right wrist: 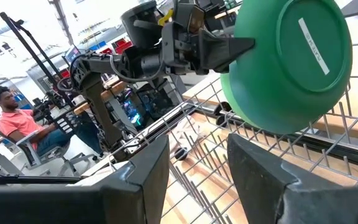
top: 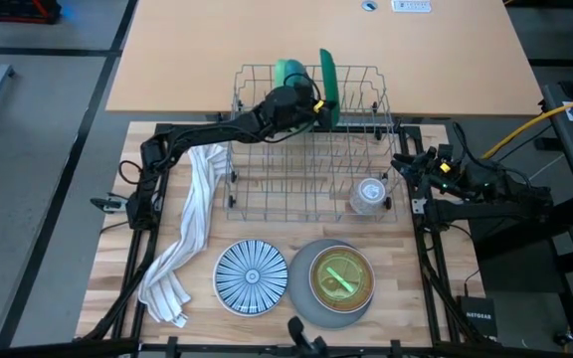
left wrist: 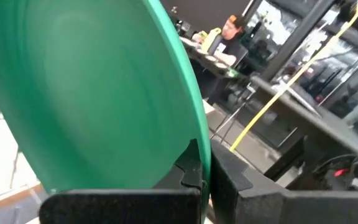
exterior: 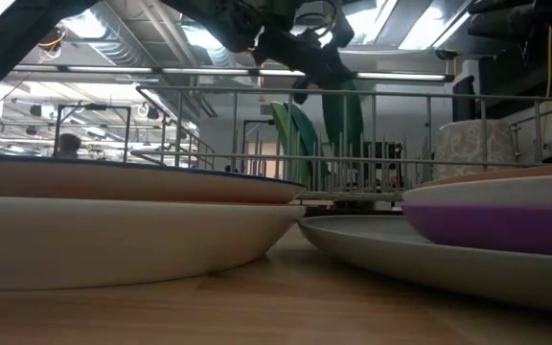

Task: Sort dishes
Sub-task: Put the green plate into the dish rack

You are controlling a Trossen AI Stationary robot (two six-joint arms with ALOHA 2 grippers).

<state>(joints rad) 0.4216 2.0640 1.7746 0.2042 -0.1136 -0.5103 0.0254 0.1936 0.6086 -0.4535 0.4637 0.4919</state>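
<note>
Step in hand: racking green plate (top: pixel 328 75). My left pincer (top: pixel 311 102) clamped on its rim, plate on edge over dish rack (top: pixel 311 189), upper centre of high view, beside light green bowl (top: pixel 288 72) already slotted.

Next: lower plate between tines, part fingers, back out clear of wires.

My right pincer (right wrist: pixel 197 171) part open, empty, waiting at right edge.

Left on counter (top: pixel 406 288), lower centre: striped plate (top: pixel 251 277), grey plate (top: pixel 311 303) under dull yellow bowl (top: pixel 341 276).
</note>
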